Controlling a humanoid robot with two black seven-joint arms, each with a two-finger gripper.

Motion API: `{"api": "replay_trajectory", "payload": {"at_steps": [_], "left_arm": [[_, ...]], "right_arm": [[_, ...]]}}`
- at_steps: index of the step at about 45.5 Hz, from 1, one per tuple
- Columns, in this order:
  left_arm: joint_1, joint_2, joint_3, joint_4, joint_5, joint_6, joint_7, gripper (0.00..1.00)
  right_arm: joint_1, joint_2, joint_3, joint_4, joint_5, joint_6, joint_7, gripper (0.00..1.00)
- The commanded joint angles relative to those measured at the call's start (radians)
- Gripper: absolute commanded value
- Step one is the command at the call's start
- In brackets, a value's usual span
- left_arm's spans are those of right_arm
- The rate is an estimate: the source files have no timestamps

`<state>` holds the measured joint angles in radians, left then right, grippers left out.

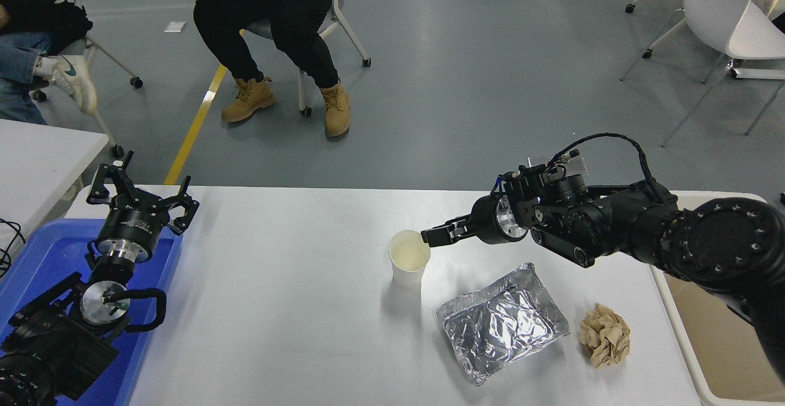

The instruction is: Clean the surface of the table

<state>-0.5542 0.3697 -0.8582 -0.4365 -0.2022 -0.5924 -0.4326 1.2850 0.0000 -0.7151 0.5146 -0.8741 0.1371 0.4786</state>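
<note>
The desk is plain white, the paper cup white with a cream inside. At five o'clock from it lies a crinkled silver foil tray — beside that, a tan paper wad. Both claws — left, right — are black; the bin is blue.

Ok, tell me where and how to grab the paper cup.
Take the paper cup by its rim on the right, one finger inside, one outside. It stands upright with its mouth open, and the right gripper is by that rim. The foil tray crowds its lower right.
</note>
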Motion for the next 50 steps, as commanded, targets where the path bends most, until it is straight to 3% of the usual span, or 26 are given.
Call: {"api": "replay_trajectory", "payload": {"at_steps": [1,18,50], "left_arm": [[0.0,0.0,-0.001,0.001,0.0,0.0,0.0,1.0],[0.0,0.0,0.001,-0.001,0.0,0.0,0.0,1.0],[0.0,0.0,-0.001,-0.001,0.0,0.0,0.0,1.0]], "right_arm": [[-0.012,0.0,0.0,-0.016,-0.002,-0.002,-0.002,0.87],[-0.05,0.0,0.003,-0.004,-0.006,-0.073,0.003,0.87],[-0.116,0.0,0.032,0.047,-0.062,-0.079,-0.002,0.84]]}}
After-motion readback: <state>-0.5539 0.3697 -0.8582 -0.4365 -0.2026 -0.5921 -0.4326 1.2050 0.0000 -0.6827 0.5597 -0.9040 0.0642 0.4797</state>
